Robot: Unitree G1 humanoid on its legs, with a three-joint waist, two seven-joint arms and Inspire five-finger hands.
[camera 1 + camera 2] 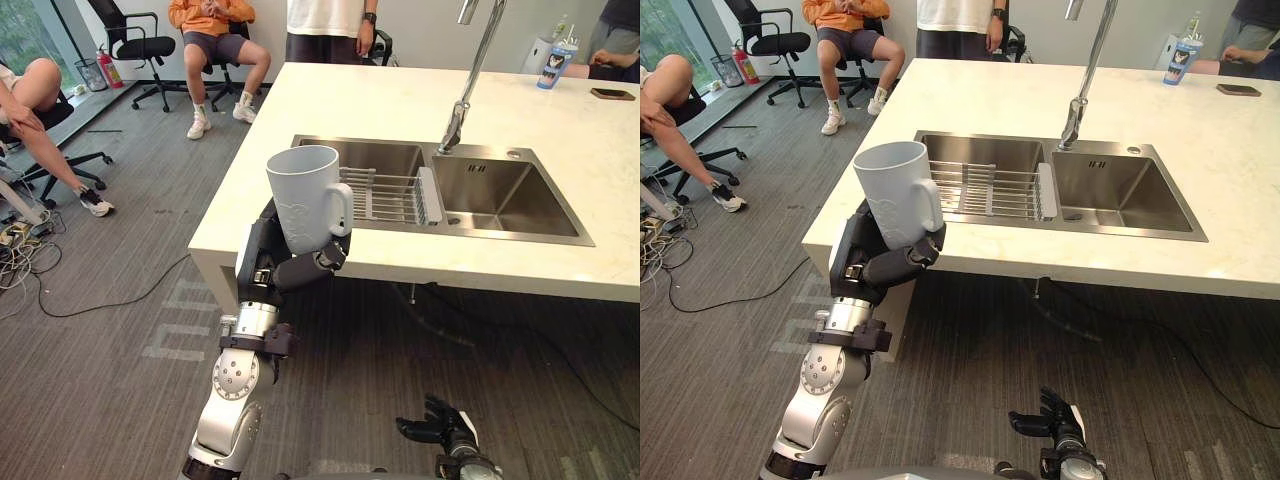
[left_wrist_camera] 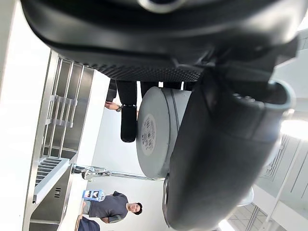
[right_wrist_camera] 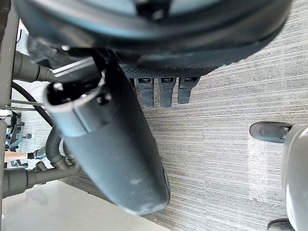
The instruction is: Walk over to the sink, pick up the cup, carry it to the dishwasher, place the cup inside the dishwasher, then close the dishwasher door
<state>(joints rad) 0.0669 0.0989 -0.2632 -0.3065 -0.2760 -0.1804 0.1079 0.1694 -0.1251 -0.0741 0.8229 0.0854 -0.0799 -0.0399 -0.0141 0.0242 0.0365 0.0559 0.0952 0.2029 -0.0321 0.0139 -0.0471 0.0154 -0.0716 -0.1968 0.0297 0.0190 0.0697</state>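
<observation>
A pale grey-white cup (image 1: pixel 302 198) with a handle on its right side stands upright in my left hand (image 1: pixel 285 262), whose fingers and thumb curl round its lower part. I hold it in the air just off the counter's front left corner, in front of the steel double sink (image 1: pixel 440 185). The cup's base (image 2: pixel 156 132) faces the left wrist view beside my thumb (image 2: pixel 216 154). My right hand (image 1: pixel 440 425) hangs low over the floor, fingers relaxed and straight (image 3: pixel 166 91), holding nothing.
The cream counter (image 1: pixel 400 110) carries the sink with a wire rack (image 1: pixel 390 195) and a tall tap (image 1: pixel 470 75). A blue cup (image 1: pixel 555 65) and a phone (image 1: pixel 612 94) lie at the far right. People sit on office chairs (image 1: pixel 140 45) at the back left. Cables (image 1: pixel 30 255) trail on the carpet.
</observation>
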